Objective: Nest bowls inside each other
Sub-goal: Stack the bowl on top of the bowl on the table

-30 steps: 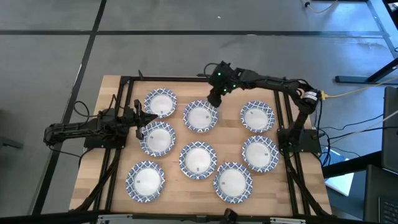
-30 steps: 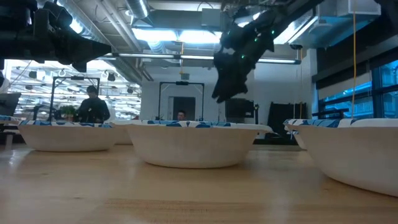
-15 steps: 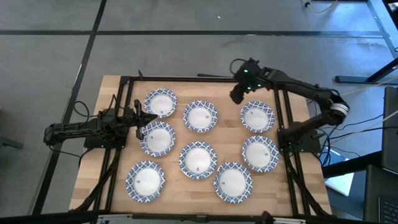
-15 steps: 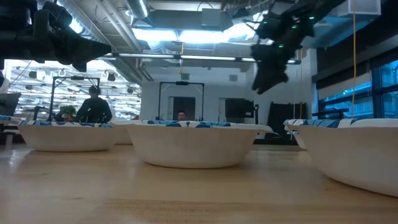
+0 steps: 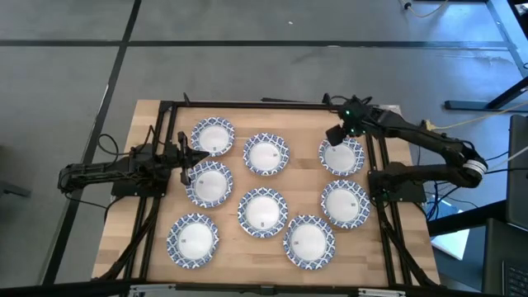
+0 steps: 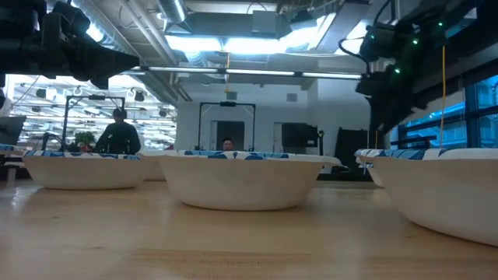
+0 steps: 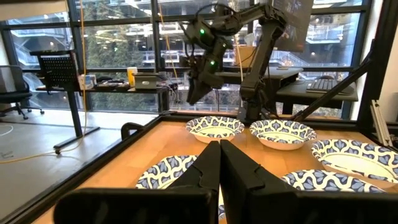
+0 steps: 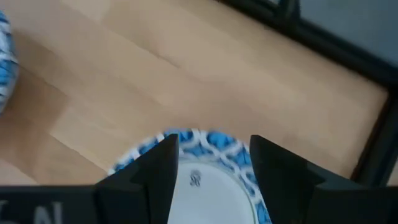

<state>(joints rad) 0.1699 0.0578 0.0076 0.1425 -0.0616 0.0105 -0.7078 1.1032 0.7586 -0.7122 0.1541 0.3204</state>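
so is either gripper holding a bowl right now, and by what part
Nothing is held. The right gripper is open above a bowl rim; the left gripper is shut on nothing.

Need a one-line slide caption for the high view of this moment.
Eight patterned bowls sit separately on the wooden table; open right gripper hovers over the far-right bowl, shut left gripper waits left.

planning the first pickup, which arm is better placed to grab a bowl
Right. The right gripper hangs with jaws open over the rim of the far right bowl. The left gripper is shut by the table's left edge.

White bowls [image 5: 264, 153] with blue geometric rims on a tan wood table [image 5: 247, 247].
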